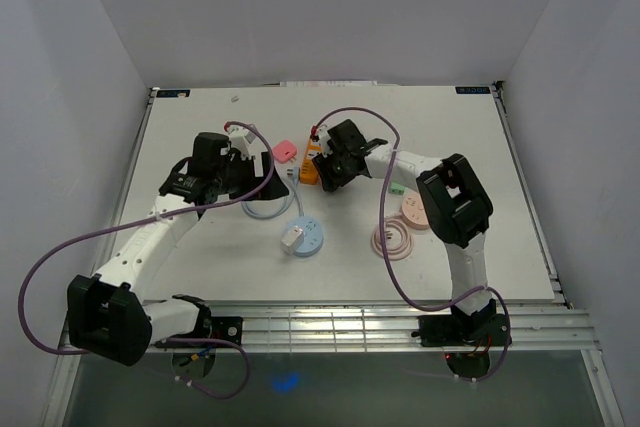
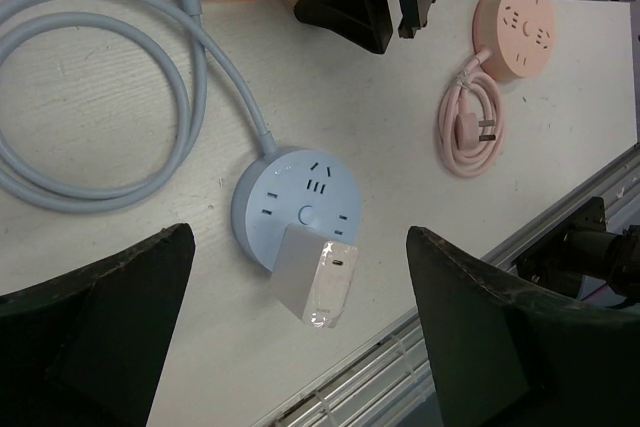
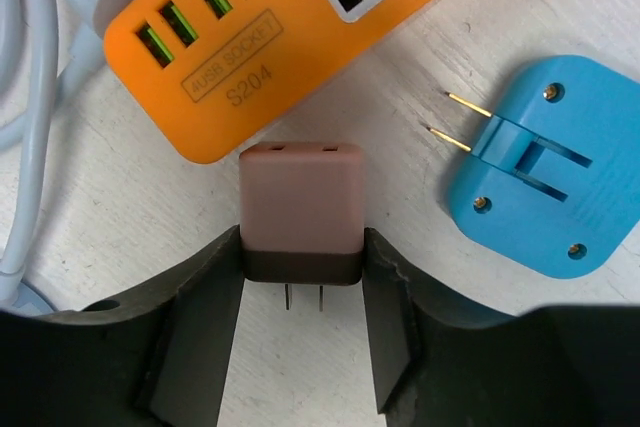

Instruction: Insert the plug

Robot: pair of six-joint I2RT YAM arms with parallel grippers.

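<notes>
My right gripper is shut on the plug, a pinkish-brown cube with a dark base. Both fingers press the base's sides, and its two flat prongs point back toward the wrist, just over the table. The plug's far end lies just short of the orange socket strip, whose USB ports face it. In the top view this gripper hovers beside the strip. My left gripper is open and holds nothing. It hangs high above a round blue power strip with a white charger plugged in.
A blue two-pin adapter lies on its back right of the plug. A grey cable loops left of the blue strip. A round pink strip and its coiled pink cable lie to the right. The table's slatted front edge is close.
</notes>
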